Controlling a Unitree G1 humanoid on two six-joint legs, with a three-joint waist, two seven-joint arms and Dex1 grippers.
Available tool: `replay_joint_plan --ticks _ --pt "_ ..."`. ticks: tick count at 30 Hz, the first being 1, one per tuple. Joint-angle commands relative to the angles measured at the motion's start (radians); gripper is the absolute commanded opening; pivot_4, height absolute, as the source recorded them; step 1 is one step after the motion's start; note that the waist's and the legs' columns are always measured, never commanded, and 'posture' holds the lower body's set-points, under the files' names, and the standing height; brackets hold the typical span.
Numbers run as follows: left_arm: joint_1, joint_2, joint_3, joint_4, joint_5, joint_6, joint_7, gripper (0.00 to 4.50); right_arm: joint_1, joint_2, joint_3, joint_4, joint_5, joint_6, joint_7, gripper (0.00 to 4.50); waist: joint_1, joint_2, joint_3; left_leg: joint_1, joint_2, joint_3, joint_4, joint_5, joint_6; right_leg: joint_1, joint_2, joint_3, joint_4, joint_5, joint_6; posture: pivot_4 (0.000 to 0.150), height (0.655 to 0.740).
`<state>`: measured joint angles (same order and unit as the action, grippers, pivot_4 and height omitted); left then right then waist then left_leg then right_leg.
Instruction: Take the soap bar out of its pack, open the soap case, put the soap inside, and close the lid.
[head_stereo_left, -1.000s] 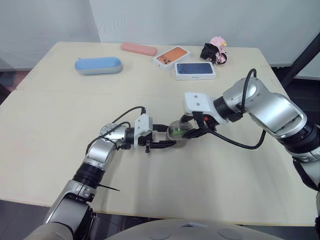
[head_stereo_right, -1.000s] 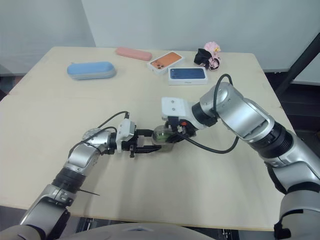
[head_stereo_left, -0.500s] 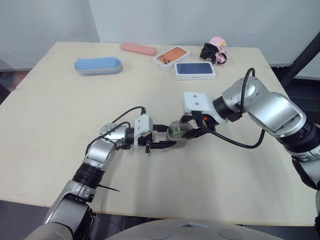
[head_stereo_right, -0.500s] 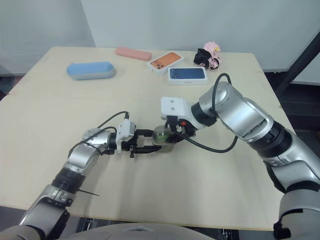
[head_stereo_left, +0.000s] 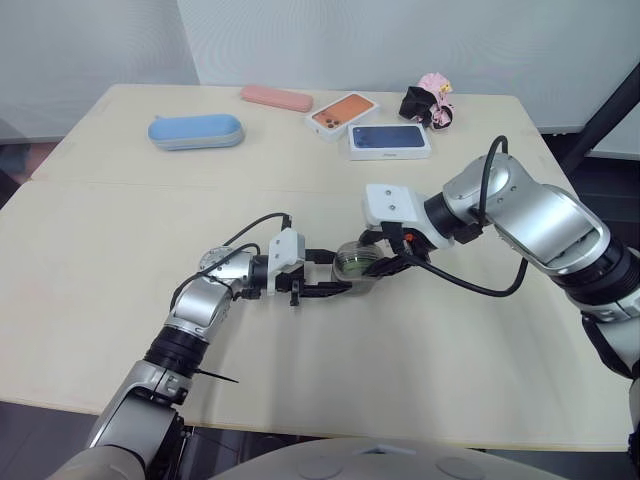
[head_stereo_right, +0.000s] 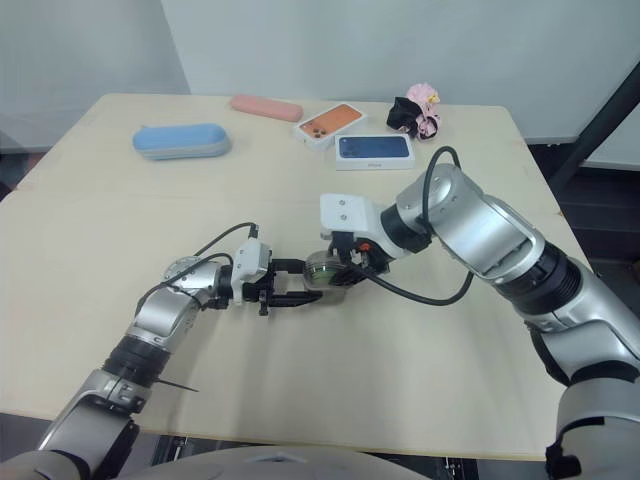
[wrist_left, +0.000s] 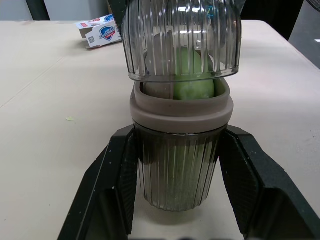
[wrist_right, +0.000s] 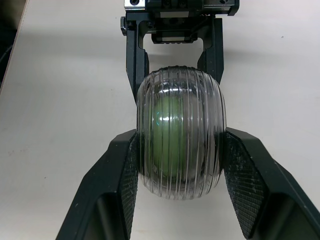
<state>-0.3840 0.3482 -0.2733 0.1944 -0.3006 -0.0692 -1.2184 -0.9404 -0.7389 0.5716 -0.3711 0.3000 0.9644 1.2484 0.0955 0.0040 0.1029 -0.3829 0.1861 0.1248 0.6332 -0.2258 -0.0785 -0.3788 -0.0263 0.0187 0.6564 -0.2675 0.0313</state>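
right gripper (head_stereo_left: 378, 263) inching leftward, clenching lid (wrist_right: 179, 145) over case (wrist_left: 177, 175) at table (head_stereo_left: 120, 230) centre; left gripper (head_stereo_left: 345, 272) clamping case, soap (wrist_left: 192, 82) sitting inside. likely light, rigid, slick plastic: ribbed sides offering best hold.

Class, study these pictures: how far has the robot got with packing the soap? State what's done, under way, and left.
Done: the green soap sits in the case, and its pack lies aside on the table. In hand: the left gripper grips the case while the right gripper holds the lid just above it. Left: press the lid down shut.
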Motion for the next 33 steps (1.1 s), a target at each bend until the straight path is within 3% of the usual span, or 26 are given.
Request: replay_joint_plan --ticks 1,5,33 --pt "0.005 0.008 0.0 -0.006 0.021 0.002 0.007 1.87 -0.011 0.011 0.006 -0.013 0.003 -0.006 0.005 3.0 0.0 0.0 0.0 0.0 0.0 0.0 0.0 0.0 0.0 0.0 0.0 0.0 0.0 0.0 0.0 0.15 0.74" --pt "0.005 0.008 -0.002 -0.005 0.021 0.003 0.007 1.87 -0.011 0.014 0.005 -0.005 -0.011 -0.025 -0.004 4.27 0.0 0.0 0.0 0.0 0.0 0.0 0.0 0.0 0.0 0.0 0.0 0.0 0.0 0.0 0.0 0.15 0.74" --pt "0.002 0.01 -0.006 0.0 0.023 0.003 -0.001 1.87 -0.05 0.023 -0.018 0.023 -0.019 -0.063 0.0 4.27 0.0 0.0 0.0 0.0 0.0 0.0 0.0 0.0 0.0 0.0 0.0 0.0 0.0 0.0 0.0 0.15 0.74"
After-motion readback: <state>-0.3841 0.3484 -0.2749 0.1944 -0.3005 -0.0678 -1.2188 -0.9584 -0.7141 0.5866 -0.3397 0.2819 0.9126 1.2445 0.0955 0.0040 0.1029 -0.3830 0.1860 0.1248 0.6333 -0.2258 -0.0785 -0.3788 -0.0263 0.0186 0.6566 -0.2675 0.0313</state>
